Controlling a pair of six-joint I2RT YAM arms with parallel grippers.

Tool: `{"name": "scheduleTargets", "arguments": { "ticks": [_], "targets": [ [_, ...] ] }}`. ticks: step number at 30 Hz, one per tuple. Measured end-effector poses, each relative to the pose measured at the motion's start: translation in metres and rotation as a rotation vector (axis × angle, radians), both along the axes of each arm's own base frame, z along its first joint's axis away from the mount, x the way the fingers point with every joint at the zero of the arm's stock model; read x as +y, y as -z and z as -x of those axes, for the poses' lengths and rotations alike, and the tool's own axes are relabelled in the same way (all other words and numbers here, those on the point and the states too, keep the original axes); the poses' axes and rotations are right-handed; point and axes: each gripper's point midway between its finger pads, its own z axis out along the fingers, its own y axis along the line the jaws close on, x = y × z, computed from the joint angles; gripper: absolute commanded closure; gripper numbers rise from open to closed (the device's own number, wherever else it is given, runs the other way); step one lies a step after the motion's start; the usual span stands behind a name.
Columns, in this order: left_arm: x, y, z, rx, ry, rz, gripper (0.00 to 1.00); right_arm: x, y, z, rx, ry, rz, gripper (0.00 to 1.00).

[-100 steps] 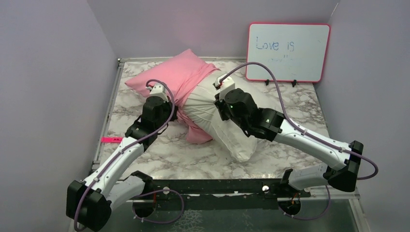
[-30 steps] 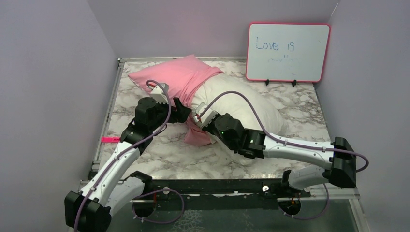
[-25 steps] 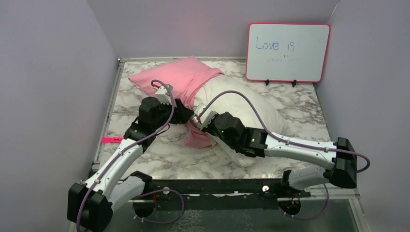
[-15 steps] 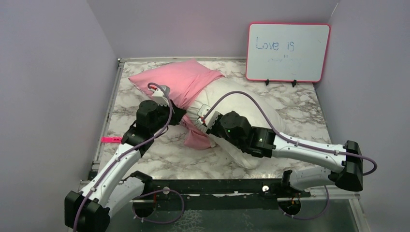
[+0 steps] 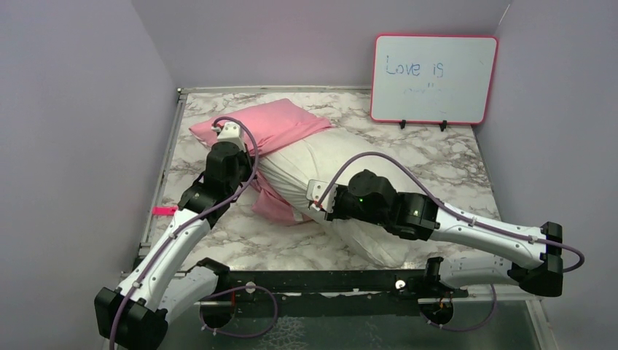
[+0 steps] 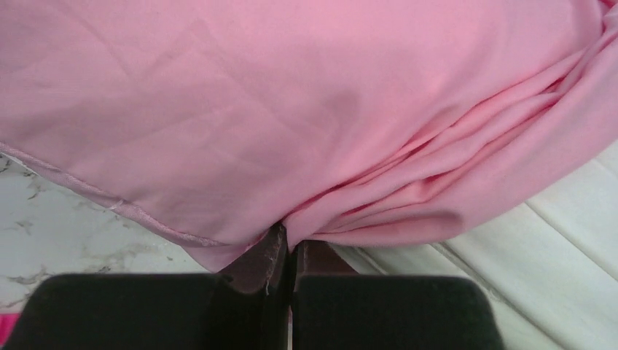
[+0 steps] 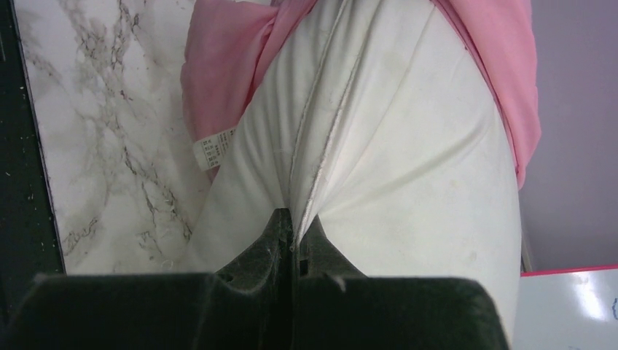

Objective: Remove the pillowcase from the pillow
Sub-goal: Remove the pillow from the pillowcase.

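On the marble counter [image 5: 437,146] the pillow [image 5: 321,164] lies slantwise, from eleven o'clock down toward five. The pillowcase [image 5: 273,124] covers only its eleven o'clock end, bunched at the mouth. The left tool [image 6: 286,244] is pinching a pink fold; the right tool [image 7: 295,226] is pinching the pillow's seam. I'd pull the pink straight toward eleven and anchor the seam, so the cover slides off.

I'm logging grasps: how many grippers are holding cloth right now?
2. The left gripper pinches a fold of the pink pillowcase; the right gripper pinches the white pillow along its seam.
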Motion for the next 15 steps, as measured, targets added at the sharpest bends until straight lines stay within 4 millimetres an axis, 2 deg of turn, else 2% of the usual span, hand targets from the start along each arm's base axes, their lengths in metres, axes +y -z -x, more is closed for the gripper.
{"name": "scheduleTargets", "arguments": {
  "ticks": [2, 4, 5, 7, 8, 9, 13, 15],
  "targets": [
    [0.004, 0.005, -0.001, 0.022, -0.011, -0.008, 1.00, -0.002, 0.003, 0.001, 0.000, -0.009, 0.018, 0.99],
    [0.004, 0.006, 0.000, 0.027, -0.002, -0.004, 0.88, -0.003, 0.005, 0.001, -0.004, -0.013, 0.030, 0.99],
    [0.002, 0.005, 0.001, 0.026, 0.014, 0.004, 0.78, -0.003, 0.005, 0.001, -0.005, -0.014, 0.034, 0.99],
    [-0.001, 0.005, 0.005, 0.025, 0.047, 0.022, 0.47, -0.005, 0.009, 0.002, -0.005, -0.018, 0.052, 0.99],
    [-0.001, 0.005, 0.007, 0.024, 0.054, 0.031, 0.35, -0.006, 0.012, 0.003, -0.001, -0.019, 0.065, 0.99],
    [-0.001, 0.004, 0.010, 0.019, 0.063, 0.042, 0.30, -0.007, 0.015, 0.003, 0.005, -0.020, 0.078, 0.99],
    [0.004, -0.005, 0.019, 0.001, 0.072, 0.055, 0.22, -0.006, 0.039, 0.009, 0.056, -0.044, 0.149, 0.99],
    [0.003, -0.006, 0.022, 0.021, 0.082, 0.048, 0.20, -0.004, 0.043, 0.015, 0.081, -0.071, 0.152, 0.99]
  ]
}}
